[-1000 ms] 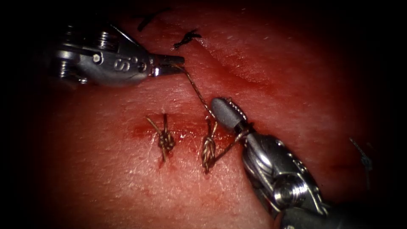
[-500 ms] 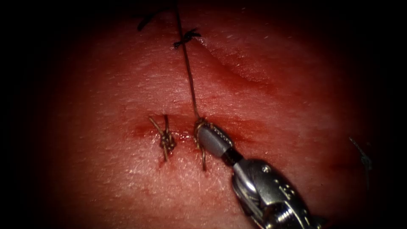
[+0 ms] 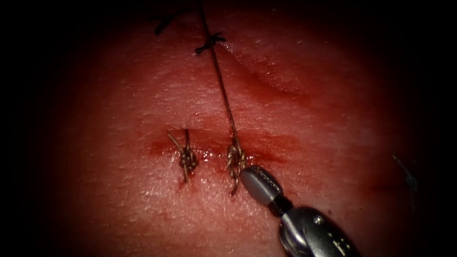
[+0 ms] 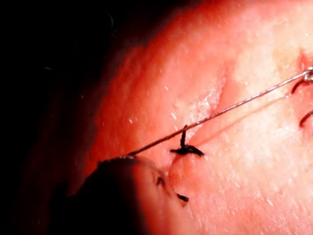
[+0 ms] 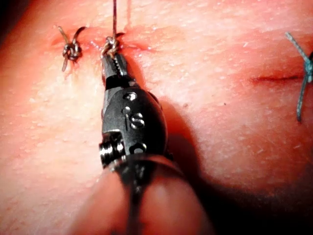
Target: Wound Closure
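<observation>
The cut [image 3: 271,143] runs across the tissue [image 3: 309,95], wet with red fluid. A tied stitch [image 3: 187,157] closes its left part. Right of it sits a second knot [image 3: 235,158]. From that knot a taut thread [image 3: 221,81] climbs past the picture's top edge. My right tool [image 3: 243,172] lies just below and right of the knot, jaws shut on the short thread end beside it; the same tool [image 5: 111,55] meets the knot [image 5: 111,45] in the right wrist view. My left tool [image 4: 115,169] is a dark shape gripping the taut thread [image 4: 220,111].
Dark cut ends of thread [image 3: 209,43] lie on the far tissue, and the taut thread crosses above one of them [image 4: 186,149]. A blue-green thread piece [image 5: 303,63] lies next to a second small cut [image 5: 279,77] to the right.
My left tool has drawn up out of the endoscope view, pulling the thread straight. The loop has slid off my right tool's jaws, which moved down to the knot; the knot is tighter.
</observation>
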